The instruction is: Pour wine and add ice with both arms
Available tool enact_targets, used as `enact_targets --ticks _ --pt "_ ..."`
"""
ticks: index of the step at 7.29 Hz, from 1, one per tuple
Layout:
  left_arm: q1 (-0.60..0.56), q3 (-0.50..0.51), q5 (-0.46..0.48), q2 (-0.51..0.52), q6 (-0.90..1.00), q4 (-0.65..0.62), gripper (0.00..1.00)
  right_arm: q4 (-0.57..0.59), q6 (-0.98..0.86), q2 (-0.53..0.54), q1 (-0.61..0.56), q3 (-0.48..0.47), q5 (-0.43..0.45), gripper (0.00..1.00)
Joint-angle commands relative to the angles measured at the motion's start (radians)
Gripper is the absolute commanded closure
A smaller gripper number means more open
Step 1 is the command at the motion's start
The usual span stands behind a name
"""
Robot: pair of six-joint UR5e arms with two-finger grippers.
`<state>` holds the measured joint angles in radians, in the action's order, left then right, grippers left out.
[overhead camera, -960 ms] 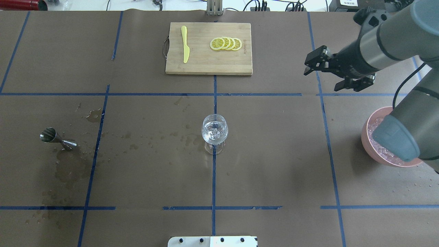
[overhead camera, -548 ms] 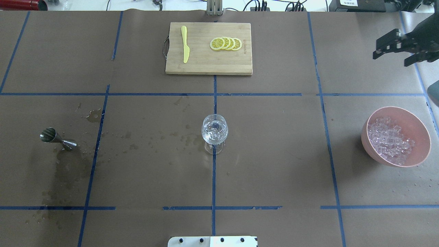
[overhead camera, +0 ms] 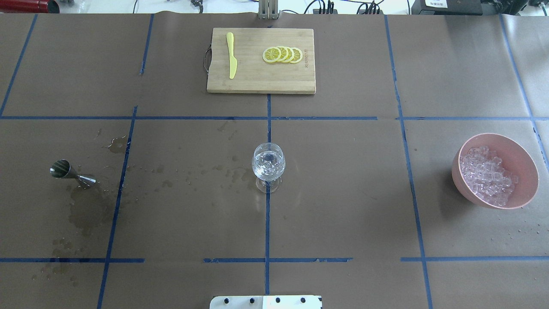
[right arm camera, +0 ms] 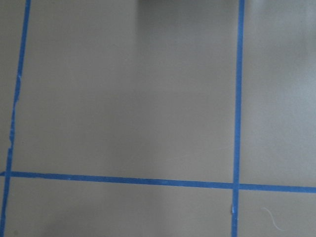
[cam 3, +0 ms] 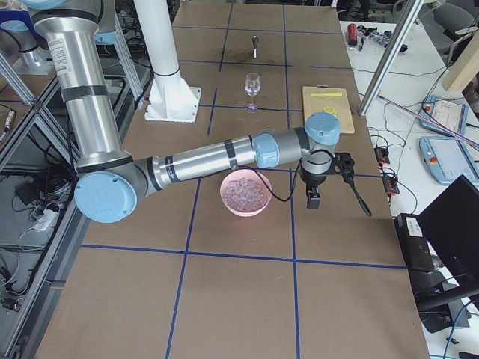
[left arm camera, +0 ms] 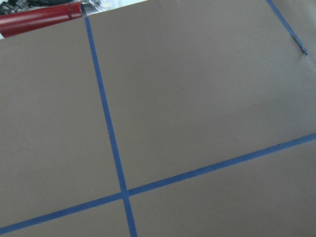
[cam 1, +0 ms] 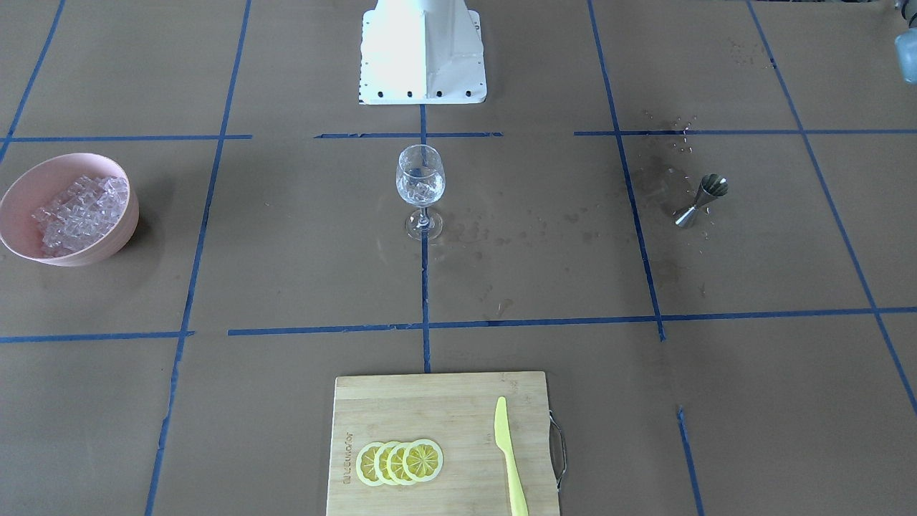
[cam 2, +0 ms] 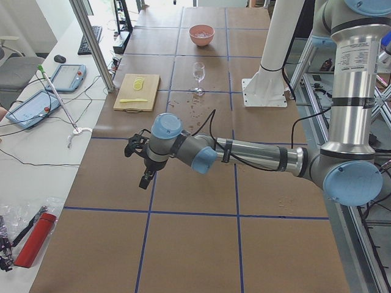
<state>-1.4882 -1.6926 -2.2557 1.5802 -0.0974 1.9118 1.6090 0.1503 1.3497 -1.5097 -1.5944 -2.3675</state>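
A clear stemmed glass point(overhead camera: 268, 165) stands upright at the table's centre, with ice cubes and clear liquid inside; it also shows in the front view point(cam 1: 420, 183). A pink bowl point(overhead camera: 529, 171) at the right holds many ice cubes point(overhead camera: 488, 175). Dark wet marks point(overhead camera: 85, 210) of wine stain the paper at the left, beside an upright steel jigger point(overhead camera: 73, 174). My left gripper point(cam 2: 139, 160) hangs over bare paper far from the glass. My right gripper point(cam 3: 308, 191) hangs just beyond the bowl point(cam 3: 245, 193). Both show only in the side views, so I cannot tell whether they are open or shut.
A bamboo cutting board point(overhead camera: 257, 77) at the far middle carries lemon slices point(overhead camera: 283, 55) and a yellow knife point(overhead camera: 231, 56). The white pedestal point(cam 1: 423, 50) stands at the robot's side. Blue tape lines cross the brown paper.
My right arm has swung away to the right and left the overhead view, uncovering the pink bowl. The glass, jigger and board have not moved.
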Motion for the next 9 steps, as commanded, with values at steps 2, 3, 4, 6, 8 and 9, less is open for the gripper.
enact_targets --ticks 2,3,4,6,8,9 --pt "-0.012 0.021 -0.126 -0.034 0.061 -0.077 0.00 0.002 -0.204 -0.003 -0.037 0.157 -0.016 0.00" --pt "-0.014 0.010 -0.128 -0.034 0.056 -0.095 0.00 0.000 -0.205 -0.001 -0.017 0.162 -0.004 0.00" --pt "-0.015 -0.002 -0.158 -0.039 0.057 -0.114 0.00 0.000 -0.205 -0.003 -0.006 0.163 -0.004 0.00" --pt "-0.003 0.002 -0.171 -0.089 0.065 -0.070 0.00 -0.001 -0.187 -0.004 -0.003 0.166 -0.004 0.00" --pt "-0.003 0.007 -0.169 -0.115 0.065 0.034 0.00 -0.009 -0.187 -0.004 -0.003 0.169 -0.003 0.00" --pt "-0.006 -0.007 -0.169 -0.132 0.062 0.099 0.00 -0.014 -0.189 -0.004 -0.001 0.171 -0.003 0.00"
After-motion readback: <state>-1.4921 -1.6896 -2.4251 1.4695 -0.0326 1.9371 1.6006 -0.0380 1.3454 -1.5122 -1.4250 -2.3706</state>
